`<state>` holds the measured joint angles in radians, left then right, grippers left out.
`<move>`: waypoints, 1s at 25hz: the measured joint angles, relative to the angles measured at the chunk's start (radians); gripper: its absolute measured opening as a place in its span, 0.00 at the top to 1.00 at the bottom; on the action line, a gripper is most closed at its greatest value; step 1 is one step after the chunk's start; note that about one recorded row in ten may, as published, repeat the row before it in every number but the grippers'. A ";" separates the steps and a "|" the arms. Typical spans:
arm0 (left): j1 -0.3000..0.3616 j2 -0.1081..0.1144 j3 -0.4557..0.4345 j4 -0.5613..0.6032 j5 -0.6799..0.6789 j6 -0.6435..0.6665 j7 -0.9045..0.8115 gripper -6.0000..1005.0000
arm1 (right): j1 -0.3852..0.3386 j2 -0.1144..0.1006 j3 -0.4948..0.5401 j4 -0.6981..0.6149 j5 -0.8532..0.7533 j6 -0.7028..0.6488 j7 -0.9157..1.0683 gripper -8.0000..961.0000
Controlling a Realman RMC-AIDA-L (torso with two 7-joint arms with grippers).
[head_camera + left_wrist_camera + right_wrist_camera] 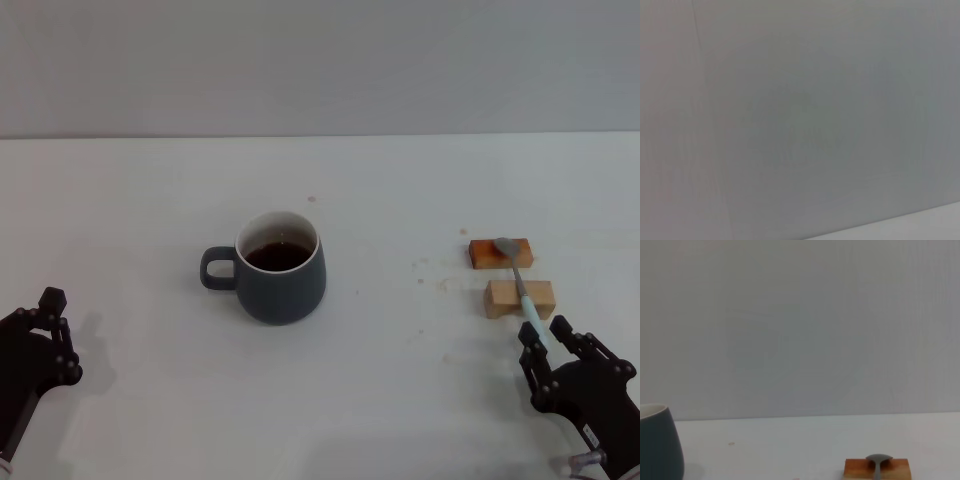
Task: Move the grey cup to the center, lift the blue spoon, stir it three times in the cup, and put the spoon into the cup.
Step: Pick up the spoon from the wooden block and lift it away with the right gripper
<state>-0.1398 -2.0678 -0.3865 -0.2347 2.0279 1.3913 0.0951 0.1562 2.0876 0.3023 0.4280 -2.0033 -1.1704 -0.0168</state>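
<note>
Step in hand: the grey cup (281,268) already stands near the middle of the white table (400,190), so the cup move looks done; by judgement the spoon pickup is what comes now.
Grey cup: upright, handle pointing to 9 o'clock, a dark liquid inside; nothing touches it.
Blue spoon (519,283): well apart from the cup, out at the cup's 3 o'clock, bridged across two wooden blocks (508,274); its metal bowl rests on the farther, darker block and the pale handle runs toward 5 o'clock over the nearer block.
Right gripper (552,345): low at the near right edge, its fingers partly open and empty, with the spoon's handle tip lying in the gap.
Left gripper (40,325): parked at the near left, well away from the cup; its fingers are together.
Next move: likely a short advance toward 11 o'clock, then a pinch on the thin raised handle without knocking it off the blocks.
Surface: plain white tabletop with a few small specks.
Room: a bare pale grey wall (320,60) behind the table.
</note>
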 joint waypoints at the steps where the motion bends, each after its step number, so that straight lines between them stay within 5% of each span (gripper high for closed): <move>1: 0.000 0.000 0.000 0.000 0.000 0.000 0.000 1.00 | -0.001 0.000 0.001 0.000 0.000 0.000 0.000 0.59; 25: -0.006 0.000 0.000 0.000 0.000 0.000 0.000 1.00 | 0.002 0.000 0.000 0.001 -0.001 0.001 0.000 0.66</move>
<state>-0.1458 -2.0678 -0.3865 -0.2347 2.0279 1.3913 0.0951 0.1580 2.0877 0.3021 0.4295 -2.0039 -1.1698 -0.0168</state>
